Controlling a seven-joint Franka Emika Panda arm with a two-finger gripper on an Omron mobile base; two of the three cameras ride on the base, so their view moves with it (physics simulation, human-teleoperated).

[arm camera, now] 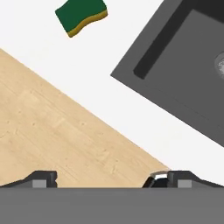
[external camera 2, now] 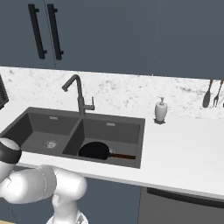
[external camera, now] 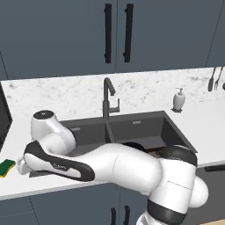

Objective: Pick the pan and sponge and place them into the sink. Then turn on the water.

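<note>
The black pan (external camera 2: 94, 151) lies in the right basin of the dark grey sink (external camera 2: 39, 124), its brown handle pointing right. In the left base view the arm hides most of the pan (external camera: 134, 144). The green and yellow sponge (external camera: 6, 167) rests on the white counter left of the sink (external camera: 132, 115). My gripper (arm camera: 107, 180) hovers open above the counter's front edge with nothing between its fingers. The sponge (arm camera: 82, 16) lies apart from it at the upper left of the hand view, with a corner of the sink (arm camera: 175, 74) to the right. No water is in view at the faucet (external camera 2: 78, 94).
A white soap dispenser (external camera 2: 161, 110) stands on the counter right of the sink. Utensils (external camera 2: 208, 94) hang on the back wall at far right. A dark appliance (external camera: 3, 118) sits at the left edge. Wood floor (arm camera: 52, 131) lies below the counter front.
</note>
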